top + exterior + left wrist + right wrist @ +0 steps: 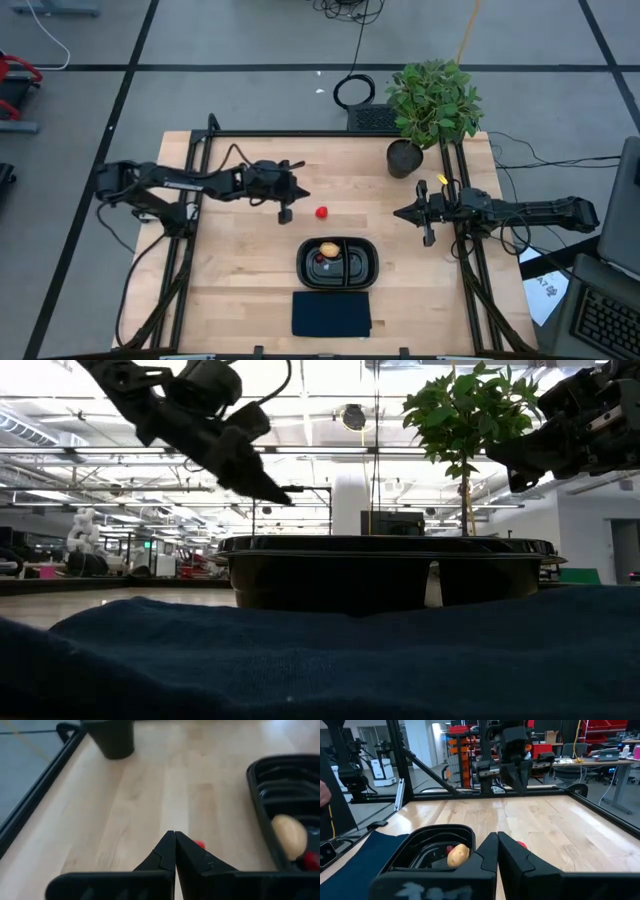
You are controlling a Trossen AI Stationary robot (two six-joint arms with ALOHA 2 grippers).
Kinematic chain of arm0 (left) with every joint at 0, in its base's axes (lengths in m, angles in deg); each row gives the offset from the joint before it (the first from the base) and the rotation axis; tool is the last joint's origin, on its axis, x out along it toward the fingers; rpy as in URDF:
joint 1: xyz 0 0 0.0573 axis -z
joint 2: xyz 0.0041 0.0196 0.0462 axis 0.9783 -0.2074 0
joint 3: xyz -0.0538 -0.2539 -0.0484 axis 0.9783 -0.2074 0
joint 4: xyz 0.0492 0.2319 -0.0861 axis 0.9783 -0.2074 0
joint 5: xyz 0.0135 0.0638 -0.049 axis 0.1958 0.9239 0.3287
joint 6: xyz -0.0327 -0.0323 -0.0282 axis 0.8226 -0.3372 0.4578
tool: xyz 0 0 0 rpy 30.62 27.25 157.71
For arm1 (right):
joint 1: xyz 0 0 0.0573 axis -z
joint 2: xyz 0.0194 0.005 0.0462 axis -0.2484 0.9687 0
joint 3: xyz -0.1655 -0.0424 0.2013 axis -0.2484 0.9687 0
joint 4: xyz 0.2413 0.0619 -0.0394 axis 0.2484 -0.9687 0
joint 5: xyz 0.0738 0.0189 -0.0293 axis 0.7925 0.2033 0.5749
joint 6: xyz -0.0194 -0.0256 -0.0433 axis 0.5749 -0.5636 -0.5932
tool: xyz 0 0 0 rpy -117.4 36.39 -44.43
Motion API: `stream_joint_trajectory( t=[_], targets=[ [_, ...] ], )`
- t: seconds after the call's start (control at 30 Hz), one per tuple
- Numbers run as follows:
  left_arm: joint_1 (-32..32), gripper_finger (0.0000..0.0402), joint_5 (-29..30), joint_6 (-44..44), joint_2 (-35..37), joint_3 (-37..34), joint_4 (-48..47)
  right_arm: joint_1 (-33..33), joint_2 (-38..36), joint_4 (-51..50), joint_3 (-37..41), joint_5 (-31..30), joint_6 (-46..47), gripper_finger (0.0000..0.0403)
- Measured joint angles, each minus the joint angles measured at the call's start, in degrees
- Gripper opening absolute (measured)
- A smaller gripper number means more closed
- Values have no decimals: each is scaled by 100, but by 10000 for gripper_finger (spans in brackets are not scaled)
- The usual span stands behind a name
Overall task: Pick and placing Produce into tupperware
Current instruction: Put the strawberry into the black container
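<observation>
High view shows both grippers — left gripper (300,192), right gripper (398,212) — pressed together, empty; low view hides the red ball (321,212).

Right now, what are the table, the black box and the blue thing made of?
The table looks like pale wood: grain lines and plank seams show. The black box looks like glossy moulded plastic, with shiny ridges inside. The blue thing seems to be soft cloth, fuzzy and rumpled in the low view.
</observation>
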Motion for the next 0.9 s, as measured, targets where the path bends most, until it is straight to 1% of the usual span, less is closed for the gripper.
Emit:
stream_joint_trajectory(
  t=[0.13, 0.33, 0.6, 0.77, 0.9],
  targets=[
    [37, 9, -407, -72, -252, 254, -28, -2, 0, -10, 0, 0, 0, 0],
    [31, 27, -424, -46, -281, 431, -177, -2, 0, -54, 0, 0, 0, 0],
    [29, 30, -326, 33, -283, 1130, -1184, -2, 0, -42, 0, 0, -110, 0],
    [18, 30, -321, -226, -283, 1557, -1929, 0, 0, -37, 0, 0, -142, 0],
    [21, 30, -329, -291, -283, 1840, -2194, -2, 0, -34, 0, 0, -138, 0]
  ],
)
